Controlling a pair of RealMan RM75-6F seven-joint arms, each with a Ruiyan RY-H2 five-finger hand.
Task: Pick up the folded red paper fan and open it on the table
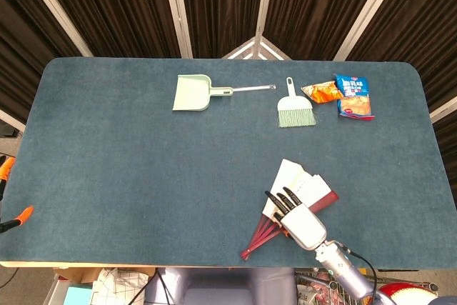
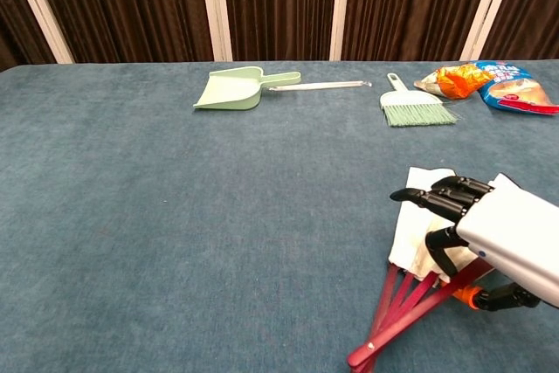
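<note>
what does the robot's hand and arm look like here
The right hand shows most: a glossy white shell over the back with slim black fingers. Behind it, a silver-grey metal wrist section with a thin black cable looping beside it. An orange part sits beneath the hand.

A blue felt-covered table (image 1: 128, 162) is backed by dark brown pleated curtains (image 1: 114, 5) divided by pale upright posts (image 1: 175, 8).

Head view looks straight down; chest view low, forward (same table (image 1: 107, 141)).
</note>
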